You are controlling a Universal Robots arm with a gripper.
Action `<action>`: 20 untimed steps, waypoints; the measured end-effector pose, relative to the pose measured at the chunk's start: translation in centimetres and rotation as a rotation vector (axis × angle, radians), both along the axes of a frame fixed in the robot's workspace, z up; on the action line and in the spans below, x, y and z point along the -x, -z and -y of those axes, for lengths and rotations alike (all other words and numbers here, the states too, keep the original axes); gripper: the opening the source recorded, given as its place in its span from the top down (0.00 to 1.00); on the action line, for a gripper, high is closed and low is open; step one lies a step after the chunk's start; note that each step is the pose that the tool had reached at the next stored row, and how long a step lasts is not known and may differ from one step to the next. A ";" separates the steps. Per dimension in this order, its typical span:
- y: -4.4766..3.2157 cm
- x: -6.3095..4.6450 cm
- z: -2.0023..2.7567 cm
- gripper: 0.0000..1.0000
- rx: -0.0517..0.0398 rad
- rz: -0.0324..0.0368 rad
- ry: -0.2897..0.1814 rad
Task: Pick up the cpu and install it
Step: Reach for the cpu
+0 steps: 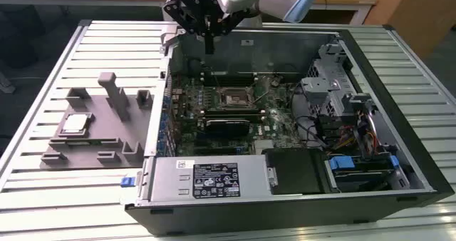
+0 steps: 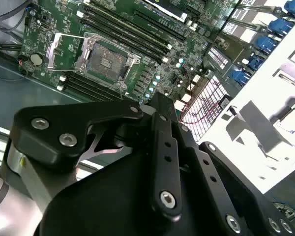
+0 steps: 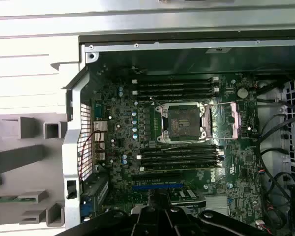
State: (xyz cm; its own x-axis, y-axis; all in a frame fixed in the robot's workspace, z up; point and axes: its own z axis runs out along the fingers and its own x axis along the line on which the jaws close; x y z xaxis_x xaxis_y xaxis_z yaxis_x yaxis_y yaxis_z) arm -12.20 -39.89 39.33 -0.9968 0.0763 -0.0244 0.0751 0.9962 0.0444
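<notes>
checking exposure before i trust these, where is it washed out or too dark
Second wrist view: the grey fixture is washed out to near white, the socket evenly lit. First wrist view: bright table slats, dimmer motherboard. Exterior view: the cpu catches light on its metal top.

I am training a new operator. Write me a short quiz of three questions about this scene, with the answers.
1. True or false: the cpu already sits in the motherboard socket.
2. Where is the gripper? A) touching the cpu, B) above the open computer case, C) down inside the socket.
3. Fill in: the cpu lies on the ____ beside the case.

Key:
1. False; the socket is empty.
2. B.
3. grey fixture, on the exterior view's left.
</notes>
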 end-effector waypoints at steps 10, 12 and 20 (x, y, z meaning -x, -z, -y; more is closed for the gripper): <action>0.00 0.2 0.00 0.89 0.0000 0.0000 0.000; 0.00 0.3 0.00 0.89 0.0000 0.0000 0.000; 0.00 0.7 0.00 0.89 0.0000 0.0000 0.000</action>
